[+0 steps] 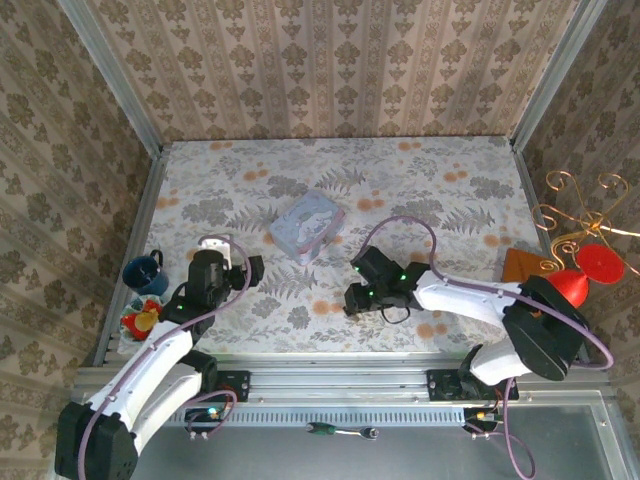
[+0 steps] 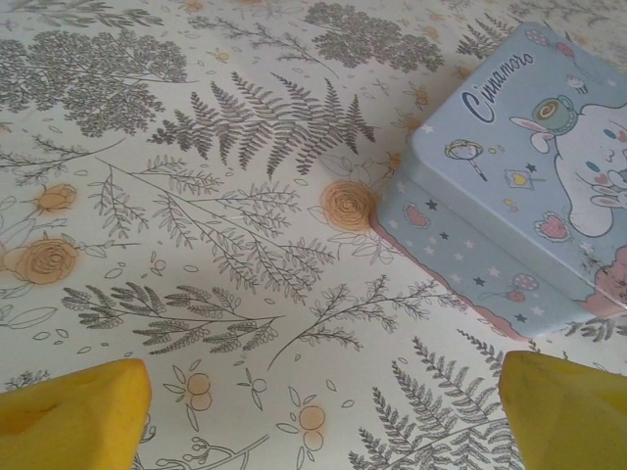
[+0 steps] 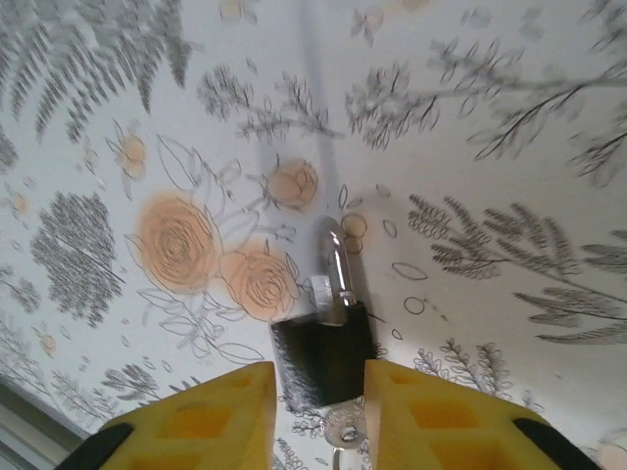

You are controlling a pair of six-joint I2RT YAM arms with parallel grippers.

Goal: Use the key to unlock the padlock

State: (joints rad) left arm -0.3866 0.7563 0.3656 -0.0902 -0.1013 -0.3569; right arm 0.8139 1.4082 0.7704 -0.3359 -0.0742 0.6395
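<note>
The padlock, a small black block, lies on the flowered tablecloth with its silver shackle pointing away; one shackle leg looks lifted out of the body. The key sticks out of its bottom, showing a round silver head. My right gripper has its yellow fingers parted on either side of the padlock's lower body, not pinching the key. That gripper hangs low over the table's centre right. My left gripper is wide open over bare cloth, and sits at the left.
A pastel blue-pink cartoon tin lies in the table's middle. A blue mug and a red-yellow toy sit at the left edge. A gold wire stand with red cones stands at the right.
</note>
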